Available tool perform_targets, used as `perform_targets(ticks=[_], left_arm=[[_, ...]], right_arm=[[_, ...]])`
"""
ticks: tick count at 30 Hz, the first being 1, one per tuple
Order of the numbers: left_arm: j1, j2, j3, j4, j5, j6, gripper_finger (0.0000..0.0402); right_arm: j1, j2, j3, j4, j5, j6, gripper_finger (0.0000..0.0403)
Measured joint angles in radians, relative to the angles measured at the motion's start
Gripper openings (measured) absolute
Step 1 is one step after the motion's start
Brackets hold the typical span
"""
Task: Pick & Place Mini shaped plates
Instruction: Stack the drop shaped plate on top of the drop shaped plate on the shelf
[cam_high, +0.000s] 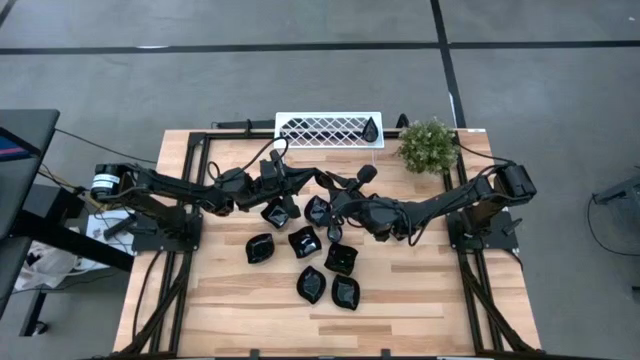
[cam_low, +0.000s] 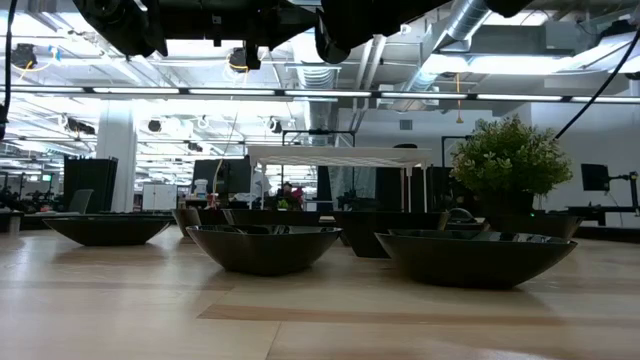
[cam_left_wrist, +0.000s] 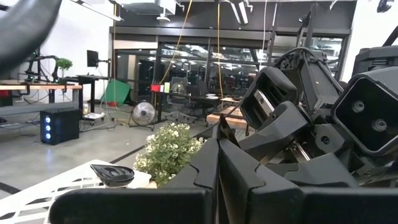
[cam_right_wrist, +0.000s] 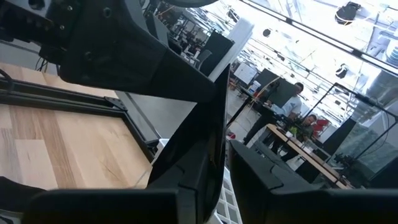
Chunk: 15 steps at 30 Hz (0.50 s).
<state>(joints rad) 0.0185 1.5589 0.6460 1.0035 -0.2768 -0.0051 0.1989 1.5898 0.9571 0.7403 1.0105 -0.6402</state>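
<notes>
My two grippers meet level above the middle of the table, left gripper (cam_high: 303, 190) and right gripper (cam_high: 336, 200) facing each other. The left one is shut on one thin black mini shaped plate, seen edge-on in the left wrist view (cam_left_wrist: 221, 130) and in the right wrist view (cam_right_wrist: 212, 130). Several more black plates (cam_high: 303, 241) lie bottom-down on the wood below them and show in the low view (cam_low: 265, 248). One plate (cam_high: 371, 128) lies on the white lattice rack (cam_high: 320, 130). My left gripper pinches the plate's rim (cam_left_wrist: 220, 144) between its two fingers, coming level from the table's left. The plate stands on edge, lifted clear of the table. My right gripper has its two fingers still part open around the same plate's opposite rim (cam_right_wrist: 210, 163), coming level from the table's right. The plate sits edge-on between the fingers, held in the air by my left gripper.
A green potted plant (cam_high: 428, 145) stands at the back right, beside the rack. Black frame rails (cam_high: 190, 200) run along the table's left and right sides. Bare wood lies toward the near edge (cam_high: 320, 330).
</notes>
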Motion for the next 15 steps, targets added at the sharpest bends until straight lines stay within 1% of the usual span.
perform_targets(ticks=[4, 12, 15], left_arm=[[0.000, 0.000, 0.000, 0.000, 0.000, 0.000, 0.0012], [0.000, 0.000, 0.000, -0.001, 0.003, 0.000, 0.0012], [0.000, 0.000, 0.000, -0.001, 0.003, 0.000, 0.0012]], right_arm=[[0.002, 0.000, 0.024, -0.008, 0.003, -0.038, 0.0059], [0.010, 0.000, 0.081, -0.131, 0.007, -0.040, 0.0059], [0.010, 0.000, 0.083, -0.142, 0.007, -0.040, 0.0059]])
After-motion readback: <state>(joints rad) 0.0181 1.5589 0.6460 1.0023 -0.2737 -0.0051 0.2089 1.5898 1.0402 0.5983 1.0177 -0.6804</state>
